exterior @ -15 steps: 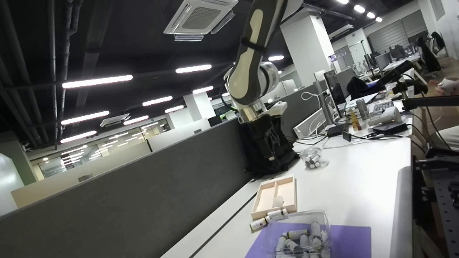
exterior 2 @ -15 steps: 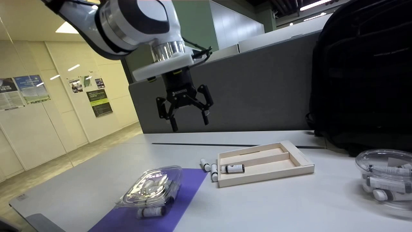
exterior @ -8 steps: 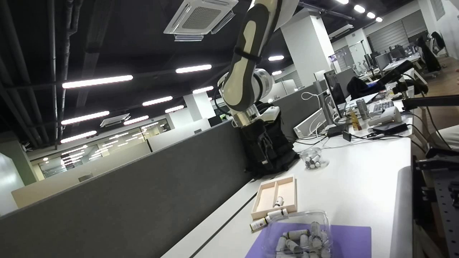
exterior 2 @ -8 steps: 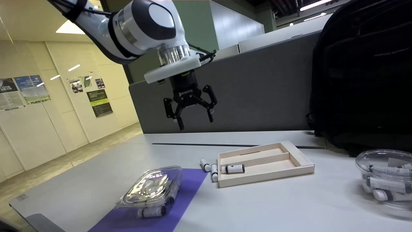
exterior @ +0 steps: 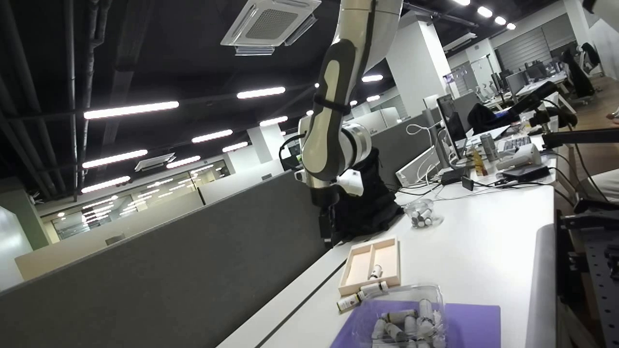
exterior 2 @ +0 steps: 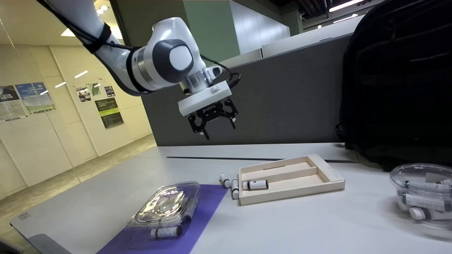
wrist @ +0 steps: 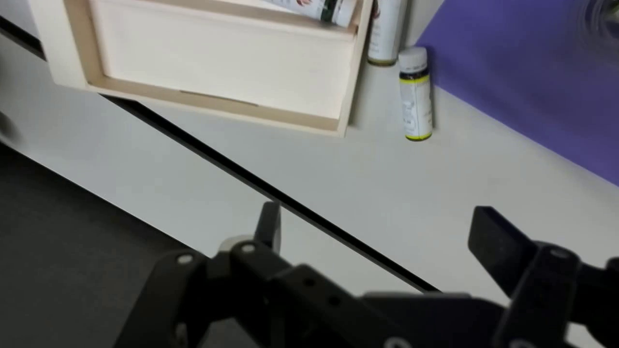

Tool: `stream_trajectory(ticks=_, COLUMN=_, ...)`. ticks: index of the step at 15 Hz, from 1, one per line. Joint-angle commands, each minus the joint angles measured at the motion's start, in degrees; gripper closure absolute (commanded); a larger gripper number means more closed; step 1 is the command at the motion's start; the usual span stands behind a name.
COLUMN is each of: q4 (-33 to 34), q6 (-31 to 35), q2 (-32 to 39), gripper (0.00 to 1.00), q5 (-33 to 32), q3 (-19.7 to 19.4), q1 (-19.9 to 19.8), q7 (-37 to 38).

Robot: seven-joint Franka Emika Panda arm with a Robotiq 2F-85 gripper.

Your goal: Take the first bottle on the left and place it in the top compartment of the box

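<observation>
Two small white-labelled bottles lie on the table beside the end of the light wooden box (exterior 2: 293,196). The leftmost bottle (exterior 2: 225,180) also shows in the wrist view (wrist: 416,101), with a white cap and yellow bands. The second bottle (exterior 2: 235,190) lies close along the box's end wall. A third bottle (exterior 2: 255,185) lies inside the box, in the nearer compartment of that exterior view. The other long compartment (wrist: 217,63) holds nothing. My gripper (exterior 2: 220,133) is open and empty, tilted, above the table behind the loose bottles. Its fingers (wrist: 498,241) stand wide apart in the wrist view.
A clear plastic container (exterior 2: 166,206) with several bottles stands on a purple mat (exterior 2: 208,204) close to the loose bottles. A round clear tub (exterior 2: 420,201) with bottles stands beyond the box. A grey partition (exterior 2: 282,102) and black backpack (exterior 2: 399,88) stand behind the table.
My gripper has moved a little to the right in an exterior view, and the wrist has lowered and tilted. The gripper has stayed open. The bottles and the box have not moved.
</observation>
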Motion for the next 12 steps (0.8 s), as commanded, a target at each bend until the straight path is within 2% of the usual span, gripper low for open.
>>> stream_trajectory(ticks=1, q4=3.9, q6=2.3, q2=6.6, gripper=0.0, q5=7.4, q3=10.5, q1=-8.3, q7=-10.3)
stream_trajectory(ticks=3, q4=5.6, q6=0.7, q2=9.8, gripper=0.0, q5=9.7, q3=14.6, q1=-11.8, q7=-14.4)
stream_trajectory(ticks=5, q4=7.3, q6=-0.9, q2=12.5, gripper=0.0, q5=10.6, q3=16.7, q1=-14.1, q7=-16.8)
stream_trajectory(ticks=8, q4=9.8, q6=-3.3, q2=15.5, gripper=0.0, q5=10.0, q3=16.7, q1=-15.2, q7=-18.1)
stream_trajectory(ticks=12, q4=12.9, q6=-7.5, q2=18.9, gripper=0.0, q5=9.6, q3=15.2, q1=-14.4, q7=-18.8)
